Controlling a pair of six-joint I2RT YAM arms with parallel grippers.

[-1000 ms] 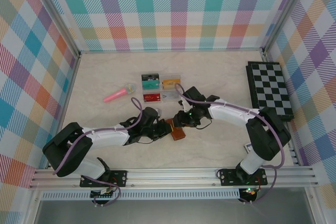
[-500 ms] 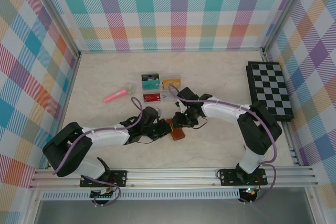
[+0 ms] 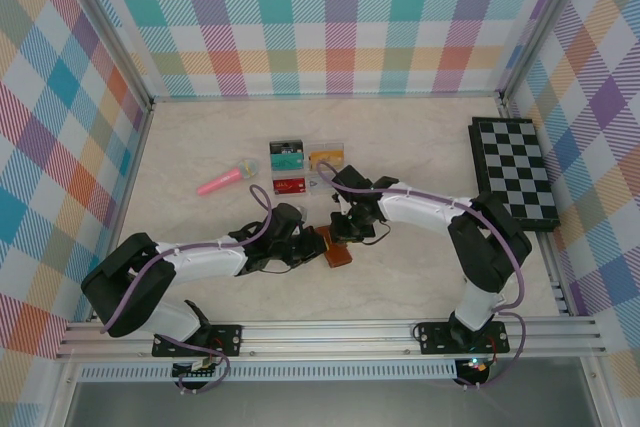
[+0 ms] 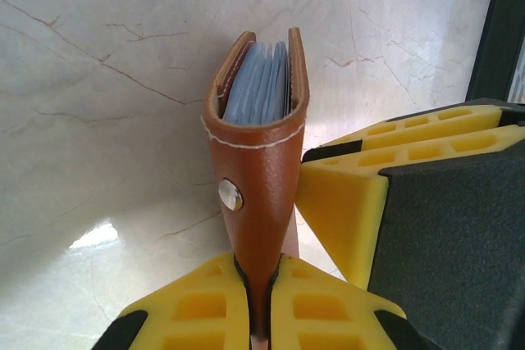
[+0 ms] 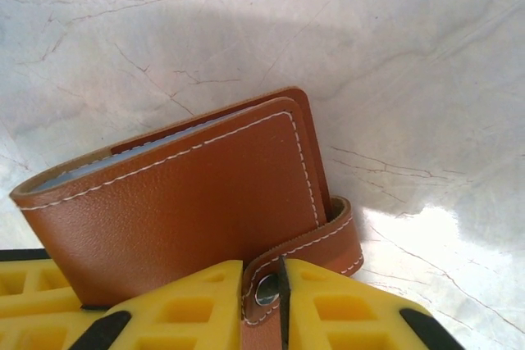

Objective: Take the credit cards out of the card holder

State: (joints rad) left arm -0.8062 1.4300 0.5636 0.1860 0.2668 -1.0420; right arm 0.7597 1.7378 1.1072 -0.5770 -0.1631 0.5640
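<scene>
Nearest to my two bases, the card holder (image 3: 338,249) sits on the marble counter (image 3: 420,147) between my two pincers, and everything else I place from it. My left pincer (image 3: 303,243) comes at the card holder from its left. In the left wrist view, this pincer (image 4: 258,276) is clamped tight on the brown leather spine at the card holder's (image 4: 264,161) near end, just below the metal snap (image 4: 230,195). Past that grip the two covers stand slightly apart, with blue-grey pocket pages (image 4: 258,88) showing between them; I cannot tell whether any card sits in them. My right pincer (image 3: 346,231) meets the card holder from its far right side. Seen from the right wrist, this pincer (image 5: 279,276) is pinched together on the small side tab with its snap, and the card holder's (image 5: 189,194) stitched cover lies just above the yellow fingers (image 5: 180,305). I cannot tell whether the card holder rests on the counter or hangs just off it. Beyond the card holder and a little left, a clear compartment box (image 3: 306,170) holds the credit cards (image 3: 287,160): teal, orange and red ones. Further left of the card holder lies a pink microphone-shaped toy (image 3: 225,180). Well off to the card holder's right, against the wall, is the chessboard (image 3: 514,172).
</scene>
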